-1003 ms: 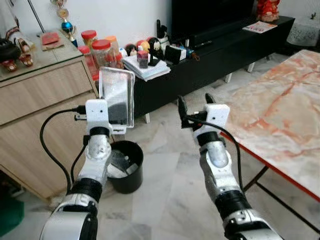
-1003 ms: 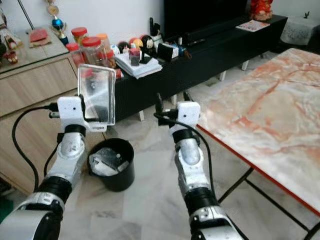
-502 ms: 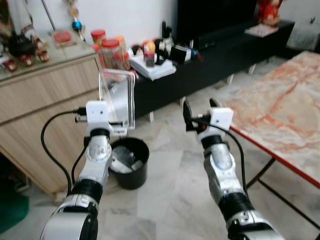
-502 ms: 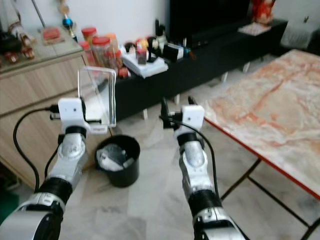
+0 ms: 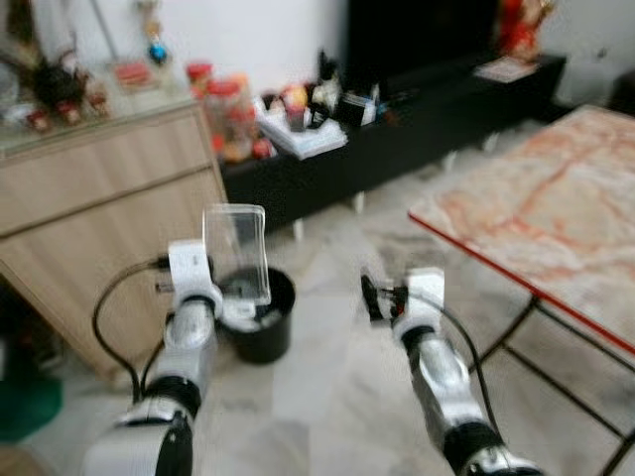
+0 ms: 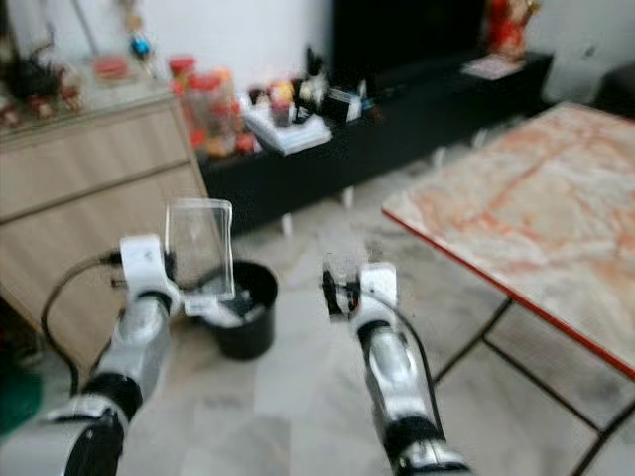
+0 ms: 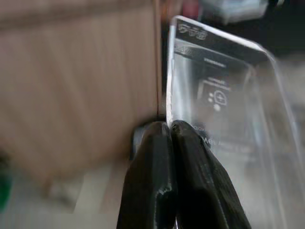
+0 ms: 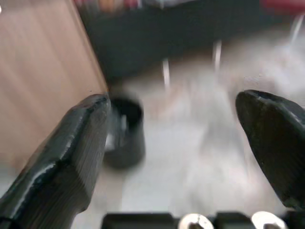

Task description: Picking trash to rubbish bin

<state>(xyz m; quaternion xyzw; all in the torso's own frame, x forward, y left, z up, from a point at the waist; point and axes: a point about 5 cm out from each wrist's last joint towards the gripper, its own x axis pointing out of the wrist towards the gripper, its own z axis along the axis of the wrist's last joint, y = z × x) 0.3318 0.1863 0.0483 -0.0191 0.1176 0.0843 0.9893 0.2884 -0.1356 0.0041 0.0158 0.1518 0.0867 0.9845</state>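
A clear plastic container (image 5: 236, 254) stands upright in my left gripper (image 7: 170, 131), whose fingers are shut on its edge. It hangs well short of the black rubbish bin (image 5: 260, 327), which stands on the floor by the wooden cabinet and holds pale scraps. In the left wrist view the clear plastic container (image 7: 224, 109) fills the right half. My right gripper (image 5: 382, 295) hovers open over the floor to the right of the bin, holding nothing. The right wrist view has the black rubbish bin (image 8: 125, 131) between the open fingers (image 8: 71, 148).
A wooden cabinet (image 5: 109, 188) stands at left, with a low black TV bench (image 5: 417, 109) crowded with jars and books behind. The marble table (image 5: 541, 213) with red edge takes up the right. Pale tiled floor (image 5: 327, 377) lies between bin and table.
The view has pulled back and blurred, so the camera moved. Both arms sit lower in the picture, and the container now overlaps the bin's rim.
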